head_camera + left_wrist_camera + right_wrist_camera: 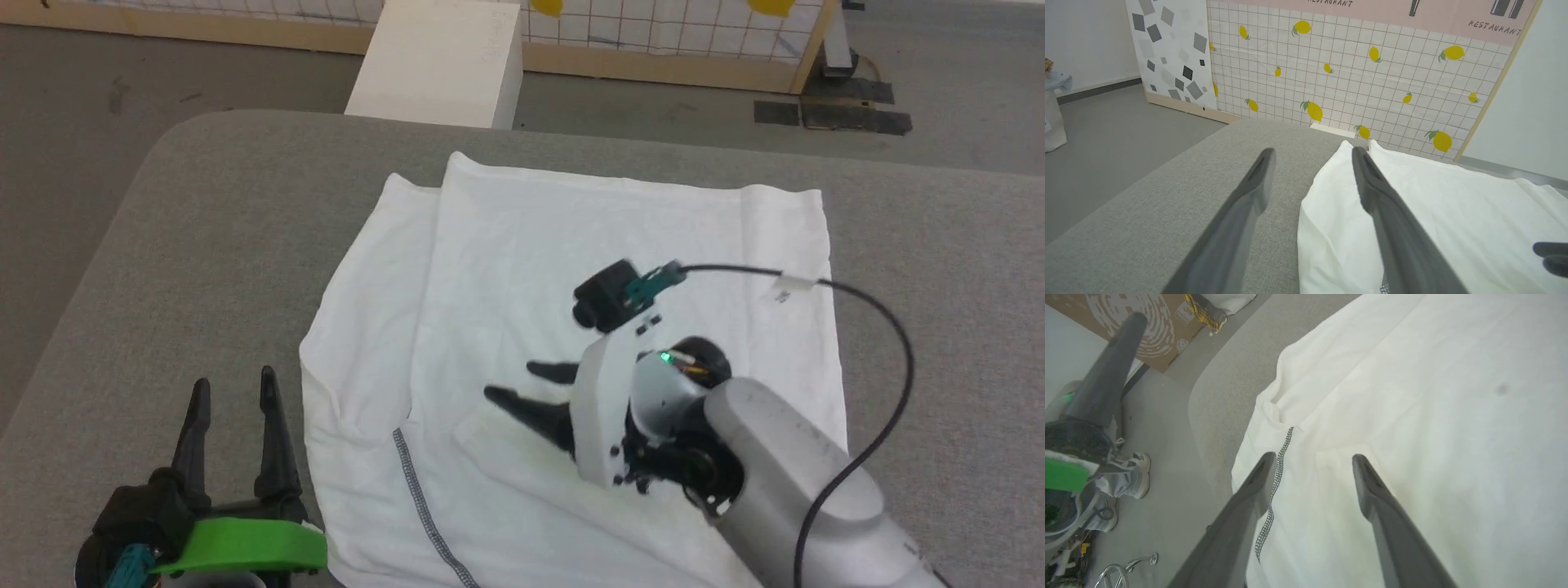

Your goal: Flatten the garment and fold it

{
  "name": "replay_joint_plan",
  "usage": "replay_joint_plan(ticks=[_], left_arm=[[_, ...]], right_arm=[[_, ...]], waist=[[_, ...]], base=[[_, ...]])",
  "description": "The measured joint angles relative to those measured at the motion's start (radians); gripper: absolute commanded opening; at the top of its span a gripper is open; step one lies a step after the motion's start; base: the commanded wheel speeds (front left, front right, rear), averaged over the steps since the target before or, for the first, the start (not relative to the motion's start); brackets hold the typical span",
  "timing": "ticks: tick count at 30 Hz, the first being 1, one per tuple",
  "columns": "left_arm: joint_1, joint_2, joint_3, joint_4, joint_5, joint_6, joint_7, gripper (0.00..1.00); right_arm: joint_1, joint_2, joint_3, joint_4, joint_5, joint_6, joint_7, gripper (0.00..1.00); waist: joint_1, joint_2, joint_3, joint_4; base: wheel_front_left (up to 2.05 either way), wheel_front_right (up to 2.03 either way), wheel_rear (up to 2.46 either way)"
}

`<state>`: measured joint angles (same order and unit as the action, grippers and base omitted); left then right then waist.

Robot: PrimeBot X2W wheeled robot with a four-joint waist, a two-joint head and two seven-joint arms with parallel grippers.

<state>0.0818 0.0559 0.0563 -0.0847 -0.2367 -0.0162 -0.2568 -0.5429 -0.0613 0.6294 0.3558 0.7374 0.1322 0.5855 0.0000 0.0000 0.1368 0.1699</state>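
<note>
One wide grey cloth-covered table (204, 245) carries the garment (506, 261), a white shirt lying across its middle with its side edges doubled over; behind it, a tiled panel (1372, 81) printed with lemons bears the word RESTAURANT (1494, 25) twice along its top, one copy cut off; a white box (441, 61) stands past the table's far edge; the right gripper (510, 382) hovers over the shirt, fingers spread, holding nothing; the left gripper (233, 382), also spread, sits beside the shirt's left edge; dark zigzag stitching (416, 490) runs along one hem.
</note>
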Motion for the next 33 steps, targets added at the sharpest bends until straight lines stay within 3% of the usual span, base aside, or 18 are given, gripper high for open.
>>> replay_joint_plan(ticks=[7, 11, 15, 19, 24, 29, 33], left_arm=[[0.000, 0.008, 0.001, 0.002, 0.001, 0.001, 0.000, 1.00], [0.000, 0.015, 0.006, 0.002, 0.001, 0.006, 0.000, 1.00], [0.003, 0.020, 0.011, 0.000, 0.003, 0.019, 0.006, 1.00], [0.005, 0.022, 0.012, -0.003, 0.003, 0.027, 0.009, 1.00], [0.006, 0.026, 0.007, -0.004, 0.003, 0.028, 0.024, 1.00], [-0.004, 0.035, 0.008, 0.006, -0.017, 0.029, 0.065, 1.00], [-0.089, 0.062, 0.008, 0.044, -0.065, 0.003, 0.155, 1.00]], right_arm=[[-0.026, -0.104, -0.231, -0.101, 0.047, 0.000, -0.106, 1.00], [0.009, -0.161, -0.418, -0.144, -0.016, 0.000, -0.216, 1.00], [0.115, -0.177, -0.592, -0.200, -0.099, 0.000, -0.308, 1.00], [0.235, -0.142, -0.762, -0.264, -0.179, 0.000, -0.376, 1.00], [0.423, -0.030, -0.928, -0.381, -0.321, 0.000, -0.439, 1.00], [0.477, 0.001, -0.962, -0.415, -0.361, 0.000, -0.474, 1.00], [0.479, 0.008, -0.975, -0.429, -0.361, 0.000, -0.484, 1.00]], waist=[[0.0000, 0.0000, -0.018, -0.046], [0.0000, 0.0000, -0.035, -0.071], [0.0000, 0.0000, -0.051, -0.094], [0.0000, 0.0000, -0.059, -0.114], [0.0000, 0.0000, -0.063, -0.138], [0.0000, 0.0000, -0.053, -0.148], [0.0000, 0.0000, -0.027, -0.149]], base=[[0.00, 0.00, 0.00], [0.00, 0.00, 0.00], [0.00, 0.00, 0.00], [0.00, 0.00, 0.00], [0.00, 0.00, 0.00], [0.00, 0.00, 0.00], [0.00, 0.00, 0.00]])
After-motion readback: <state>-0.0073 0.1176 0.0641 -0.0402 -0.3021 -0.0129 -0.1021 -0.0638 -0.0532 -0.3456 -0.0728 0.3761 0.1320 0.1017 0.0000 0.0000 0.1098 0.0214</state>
